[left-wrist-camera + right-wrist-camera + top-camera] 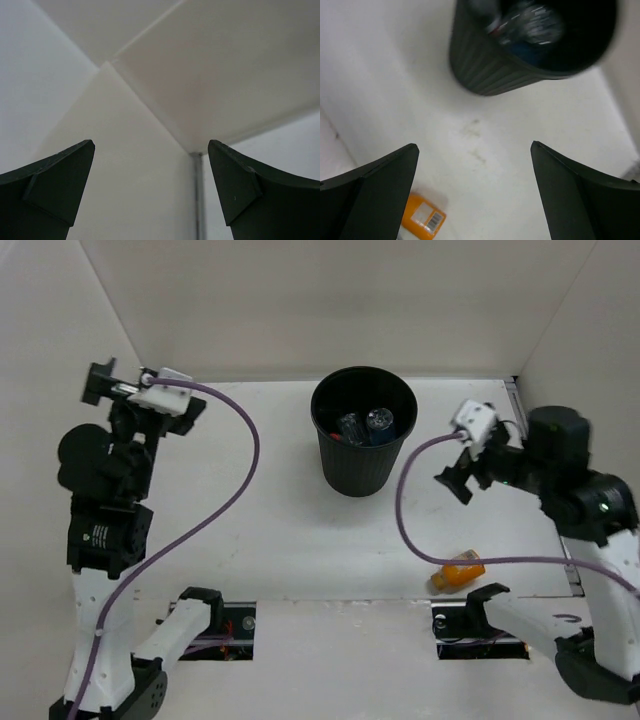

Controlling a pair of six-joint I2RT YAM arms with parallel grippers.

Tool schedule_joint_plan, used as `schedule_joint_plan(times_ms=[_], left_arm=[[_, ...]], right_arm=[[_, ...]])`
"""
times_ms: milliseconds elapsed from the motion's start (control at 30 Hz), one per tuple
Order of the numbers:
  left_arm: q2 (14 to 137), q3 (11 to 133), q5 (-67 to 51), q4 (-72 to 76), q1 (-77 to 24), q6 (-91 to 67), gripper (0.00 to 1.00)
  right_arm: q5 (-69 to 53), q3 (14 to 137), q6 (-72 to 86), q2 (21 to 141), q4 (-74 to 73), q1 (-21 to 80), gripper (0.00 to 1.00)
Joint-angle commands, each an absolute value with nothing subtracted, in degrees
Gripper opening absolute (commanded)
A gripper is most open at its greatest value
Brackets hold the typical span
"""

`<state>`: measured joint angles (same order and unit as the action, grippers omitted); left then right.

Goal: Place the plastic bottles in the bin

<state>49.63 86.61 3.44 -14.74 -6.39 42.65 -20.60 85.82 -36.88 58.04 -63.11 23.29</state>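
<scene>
The black bin (362, 460) stands upright at the middle back of the table, with clear bottles (364, 426) lying inside it. It also shows in the right wrist view (490, 70), bottles (527, 25) visible within. The stubby orange bottle (460, 571) lies on its side near the front right edge, and shows in the right wrist view (422, 216) at lower left. My right gripper (458, 476) is open and empty, raised right of the bin and behind the orange bottle. My left gripper (100, 385) is open and empty at the far left, facing the wall corner.
White walls enclose the table on the left, back and right. A metal strip (518, 400) runs along the right wall's base. Purple cables (240, 470) loop from both wrists over the table.
</scene>
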Motion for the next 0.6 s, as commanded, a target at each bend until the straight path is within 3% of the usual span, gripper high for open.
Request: schedule_joint_plan(times_ms=[0,167,367,567], left_arm=[[50.4,83.5,-0.7,-19.9,-13.8,35.0,1.0],[56.1,85.3,-9.3,-23.2,-25.0,18.7,1.0],[64.8,87.0,-11.8,-22.3,-46.2,12.1,1.0],[75.6,82.6,-12.0,-15.7,-62.3,9.4,1.0]], right_arm=[[-23.1,92.2,-28.3,52.4,-62.9,15.5,1.0],[-13.1,89.5,-25.0,43.0,-54.1,0.3,1.0],[-7.0,84.2,-22.3,33.9,-48.5,-16.3,1.0],[-5.1,83.4,-6.6,27.6,-47.6,-24.4,1.0]])
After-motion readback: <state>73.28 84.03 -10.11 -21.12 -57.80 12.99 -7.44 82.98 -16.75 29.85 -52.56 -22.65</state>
